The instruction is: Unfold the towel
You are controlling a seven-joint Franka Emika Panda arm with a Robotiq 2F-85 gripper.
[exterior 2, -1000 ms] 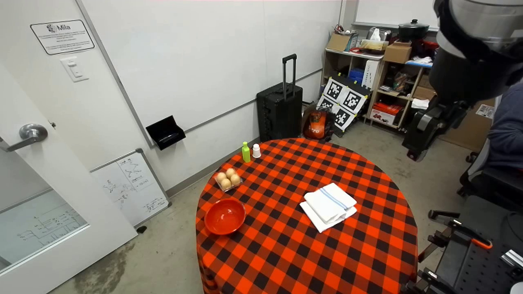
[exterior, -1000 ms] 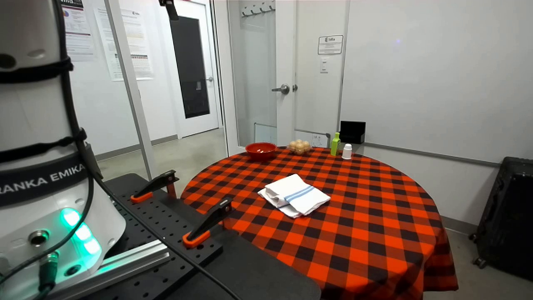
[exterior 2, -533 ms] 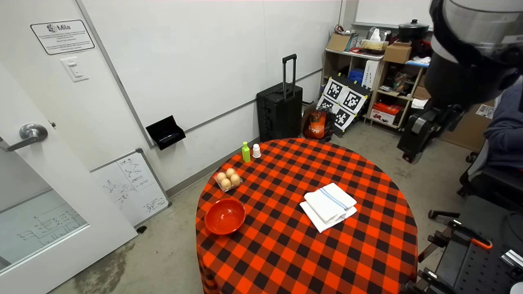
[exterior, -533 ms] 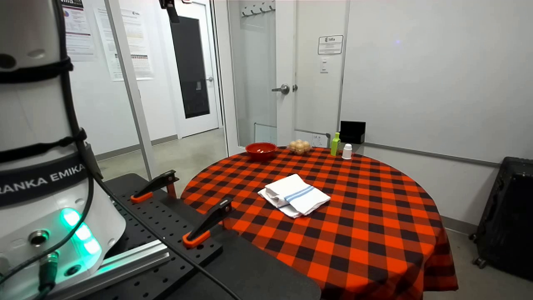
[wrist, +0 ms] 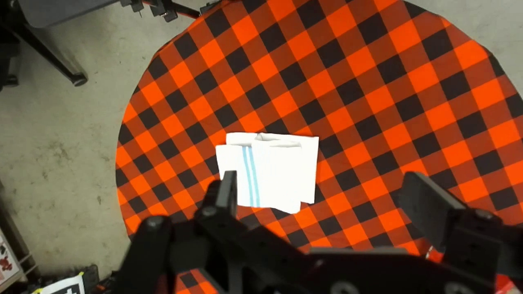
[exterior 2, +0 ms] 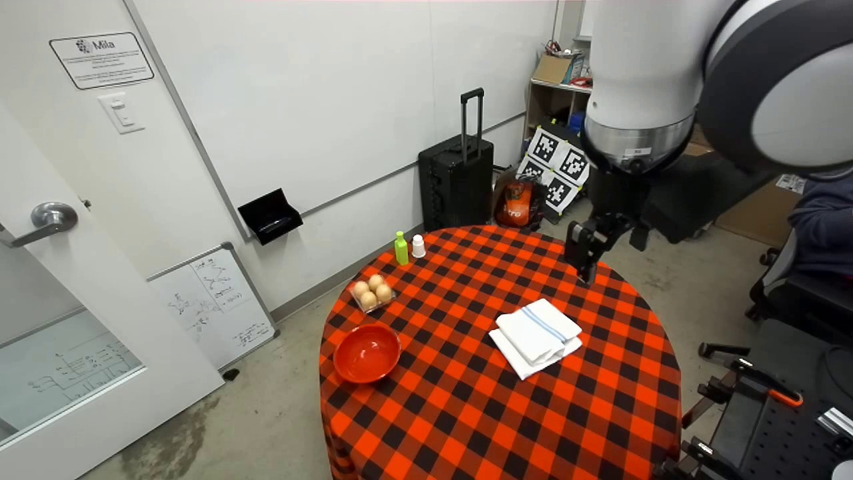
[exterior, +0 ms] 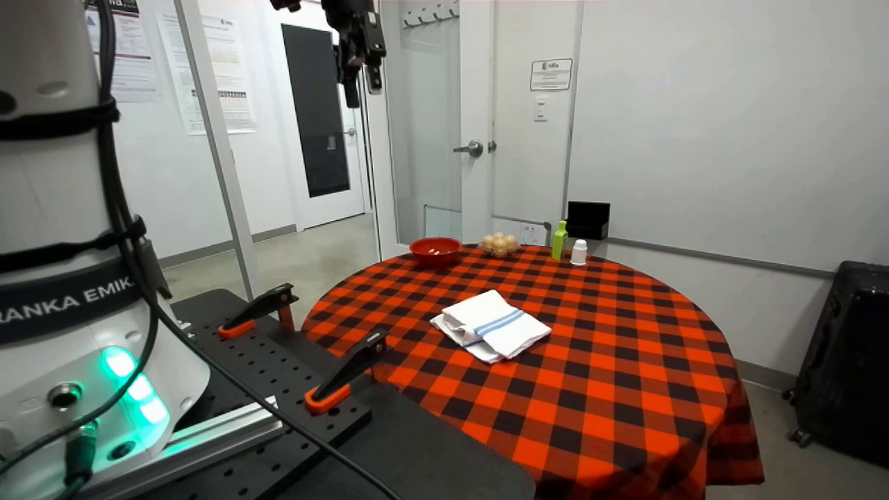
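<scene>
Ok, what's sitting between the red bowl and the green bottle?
A cluster of eggs. Both exterior views show them between the red bowl and the green bottle, with checked tablecloth in the gap on either side.

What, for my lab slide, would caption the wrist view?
Past the open gripper, a folded, blue-striped towel rests on a checked tablecloth.
</scene>
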